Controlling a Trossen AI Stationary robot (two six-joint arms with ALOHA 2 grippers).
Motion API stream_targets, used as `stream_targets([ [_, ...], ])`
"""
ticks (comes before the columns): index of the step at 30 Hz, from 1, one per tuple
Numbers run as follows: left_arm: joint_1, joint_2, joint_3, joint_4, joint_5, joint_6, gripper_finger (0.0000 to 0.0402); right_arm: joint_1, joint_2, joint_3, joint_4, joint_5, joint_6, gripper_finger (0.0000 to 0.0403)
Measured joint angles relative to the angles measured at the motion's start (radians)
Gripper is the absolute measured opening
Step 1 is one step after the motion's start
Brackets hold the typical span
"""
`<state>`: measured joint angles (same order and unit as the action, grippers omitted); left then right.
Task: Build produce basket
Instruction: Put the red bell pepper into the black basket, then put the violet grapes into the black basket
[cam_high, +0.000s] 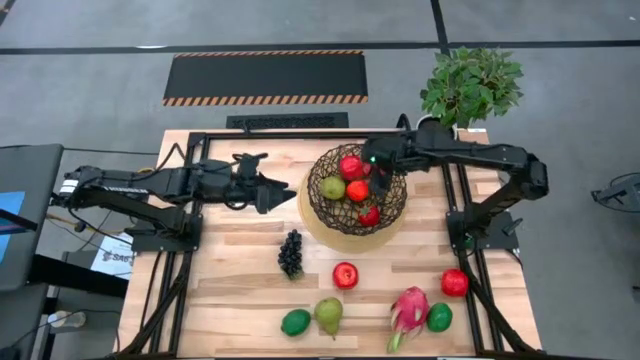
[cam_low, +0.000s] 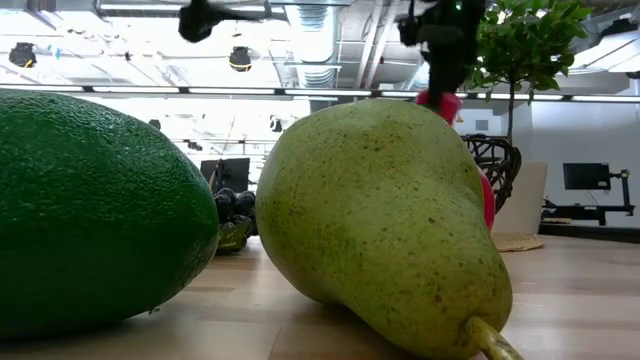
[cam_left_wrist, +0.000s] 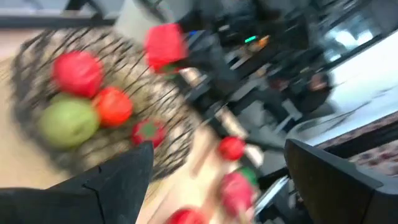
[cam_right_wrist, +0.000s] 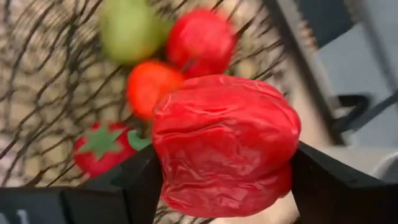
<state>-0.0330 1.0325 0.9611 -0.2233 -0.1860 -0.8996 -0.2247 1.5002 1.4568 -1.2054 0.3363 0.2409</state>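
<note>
The dark wire basket stands on its tan disc at the table's middle far side. It holds a red apple, a green fruit, an orange-red fruit and a small red fruit. My right gripper hangs over the basket, opening around a red bell pepper. My left gripper is open and empty, just left of the basket, pointing at it. On the table lie the grapes, two red apples, a pear, two limes and a dragon fruit. My right gripper has the red bell pepper between its two fingers. The fingers come from the table's right side, slanting down. The pepper is clear of the fruit below, above the inside of the basket.
A leafy potted plant stands at the far right corner. A black frame runs along the table's edges. In the low view the lime and the pear fill the foreground at the near edge.
</note>
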Motion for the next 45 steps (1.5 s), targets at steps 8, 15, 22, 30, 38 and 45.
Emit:
stream_targets([
  [8,0.000,0.008,0.000,-0.231,0.021,-0.030,0.0346,0.032,0.002,-0.142,0.053,-0.100,-0.001,0.0316],
  [15,-0.013,0.038,0.000,-0.312,0.023,-0.030,0.0346,0.046,0.001,-0.170,0.060,-0.104,-0.003,0.0361],
  [22,-0.060,0.094,-0.002,-0.349,0.033,-0.036,0.0346,0.046,0.001,-0.170,0.054,-0.108,-0.013,0.0396],
  [30,-0.123,0.184,-0.001,-0.354,0.068,-0.084,0.0346,0.046,0.000,-0.170,0.068,-0.130,-0.037,0.0392],
  [38,-0.234,0.329,-0.001,-0.365,0.034,-0.232,0.0345,0.046,0.000,-0.169,0.068,-0.131,-0.039,0.0392],
  [45,-0.285,0.491,-0.001,-0.359,0.031,-0.355,0.0345,0.046,0.000,-0.169,0.070,-0.131,-0.066,0.0390],
])
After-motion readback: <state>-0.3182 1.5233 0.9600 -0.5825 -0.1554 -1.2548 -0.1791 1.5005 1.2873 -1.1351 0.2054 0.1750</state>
